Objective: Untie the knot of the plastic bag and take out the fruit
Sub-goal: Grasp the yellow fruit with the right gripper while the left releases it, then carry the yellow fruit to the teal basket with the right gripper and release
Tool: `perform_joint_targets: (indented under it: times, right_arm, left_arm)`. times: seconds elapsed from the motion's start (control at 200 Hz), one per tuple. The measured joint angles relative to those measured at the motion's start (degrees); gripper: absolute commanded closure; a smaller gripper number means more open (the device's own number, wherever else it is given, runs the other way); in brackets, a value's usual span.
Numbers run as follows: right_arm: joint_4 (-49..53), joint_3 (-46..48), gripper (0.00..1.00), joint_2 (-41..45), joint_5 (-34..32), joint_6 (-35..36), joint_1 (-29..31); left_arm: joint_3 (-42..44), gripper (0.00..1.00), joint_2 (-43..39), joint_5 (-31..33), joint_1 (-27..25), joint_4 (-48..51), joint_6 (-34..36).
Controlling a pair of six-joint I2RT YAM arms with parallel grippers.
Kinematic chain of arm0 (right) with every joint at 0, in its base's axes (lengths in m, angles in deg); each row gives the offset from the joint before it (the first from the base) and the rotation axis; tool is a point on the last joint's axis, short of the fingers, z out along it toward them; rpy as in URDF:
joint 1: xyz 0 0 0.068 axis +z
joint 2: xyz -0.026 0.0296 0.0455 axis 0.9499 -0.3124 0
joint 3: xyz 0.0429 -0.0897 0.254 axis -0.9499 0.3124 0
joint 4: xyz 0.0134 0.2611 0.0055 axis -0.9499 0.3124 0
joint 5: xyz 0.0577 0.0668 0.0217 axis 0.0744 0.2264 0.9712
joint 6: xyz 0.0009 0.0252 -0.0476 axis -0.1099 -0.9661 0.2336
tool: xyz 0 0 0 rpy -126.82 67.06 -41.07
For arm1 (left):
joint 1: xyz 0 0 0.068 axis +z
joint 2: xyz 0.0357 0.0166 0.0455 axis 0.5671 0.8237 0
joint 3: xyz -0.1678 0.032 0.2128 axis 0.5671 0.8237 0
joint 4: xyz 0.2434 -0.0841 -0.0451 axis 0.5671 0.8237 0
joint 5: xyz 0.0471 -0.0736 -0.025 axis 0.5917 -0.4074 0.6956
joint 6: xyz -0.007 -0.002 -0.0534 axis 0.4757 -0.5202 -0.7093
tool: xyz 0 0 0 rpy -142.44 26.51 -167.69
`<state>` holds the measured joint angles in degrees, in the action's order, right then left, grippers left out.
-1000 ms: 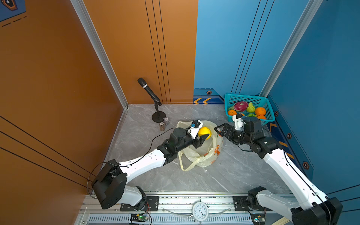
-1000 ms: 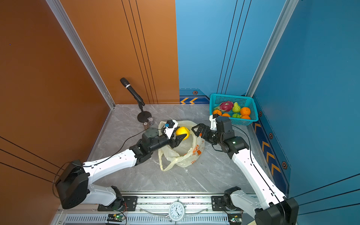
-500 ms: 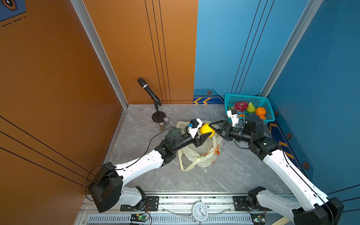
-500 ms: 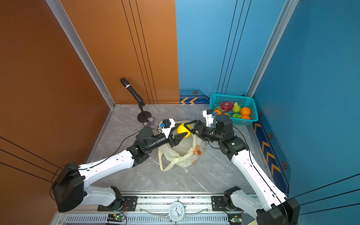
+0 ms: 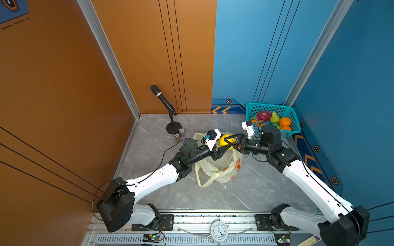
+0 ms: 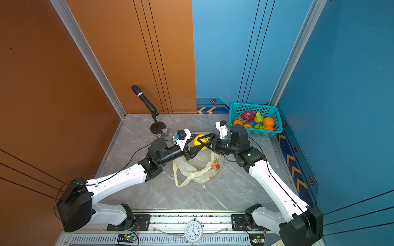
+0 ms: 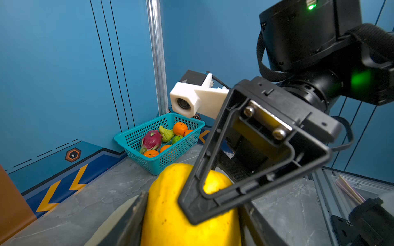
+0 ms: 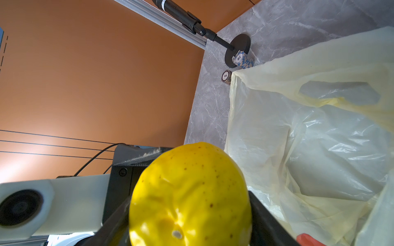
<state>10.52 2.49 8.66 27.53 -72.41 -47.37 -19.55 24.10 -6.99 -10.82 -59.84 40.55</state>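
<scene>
At centre-left, left gripper (image 5: 223,149) is clamping yellow fruit (image 5: 223,140) above slack, open plastic bag (image 5: 215,170). Right gripper (image 5: 228,144) fingers are straddling same fruit from right; cannot tell whether gripping. At far right, teal basket (image 5: 292,133) is holding oranges (image 5: 284,121), dragon fruit (image 5: 263,116), green fruits (image 5: 274,117).

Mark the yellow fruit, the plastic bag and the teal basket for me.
yellow fruit (image 8: 189,191): right wrist view, middle of its skin.
plastic bag (image 5: 213,168): in a top view, its crumpled body.
teal basket (image 6: 251,108): in a top view, its back wall.
</scene>
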Motion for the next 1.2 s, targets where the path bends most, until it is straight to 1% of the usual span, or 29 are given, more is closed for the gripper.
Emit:
perform_joint_targets:
  times: [0.145,0.24,0.32,0.39,0.436,0.451,0.501,0.566,0.686,0.856,1.061,1.201]
  right_arm:
    - [0.04,0.00,0.49,0.00,-0.15,0.04,0.00]
    - [0.13,-0.07,0.52,0.04,-0.46,0.09,0.00]
    - [0.20,-0.09,0.54,0.22,-1.01,0.44,0.00]
    - [0.17,-0.09,0.56,0.61,-1.64,0.48,-0.11]
    - [0.17,-0.09,0.56,0.98,-1.77,0.48,-0.31]
    - [0.17,-0.11,0.56,1.11,-1.86,0.48,-0.44]
    - [0.22,-0.33,0.56,1.57,-2.36,0.48,-0.87]
    - [0.20,-0.87,0.56,2.05,-3.17,0.50,-1.62]
    - [0.57,-3.02,0.56,2.62,-4.42,1.22,-3.72]
    - [3.17,-8.41,0.56,2.67,-8.41,4.70,-7.96]
    - [9.14,-17.38,0.56,0.68,-16.28,10.08,-15.61]
    - [11.08,-21.05,0.56,-2.86,-19.52,13.35,-21.68]
  left_arm:
    - [0.00,0.45,0.04,0.00,0.00,-0.02,0.00]
    - [0.00,0.34,0.04,0.09,0.00,-0.02,-0.02]
    - [0.02,0.23,-0.04,0.50,-0.04,-0.11,0.02]
    - [0.02,0.16,-0.35,1.31,-0.07,0.33,0.26]
    - [0.02,0.15,-0.72,2.03,-0.07,0.94,0.63]
    - [0.02,0.10,-0.87,2.21,-0.07,1.16,0.50]
    - [0.07,0.07,-1.55,3.13,-0.07,1.92,1.05]
    - [0.26,0.05,-2.67,4.15,-0.07,2.95,1.20]
    - [0.50,0.04,-5.16,5.73,-0.07,5.18,1.51]
    - [0.50,0.04,-8.57,7.08,-0.07,9.03,1.77]
    - [0.37,0.04,-11.08,7.41,-0.07,15.91,2.67]
    - [-0.44,0.04,-11.06,7.41,-0.13,21.16,3.45]
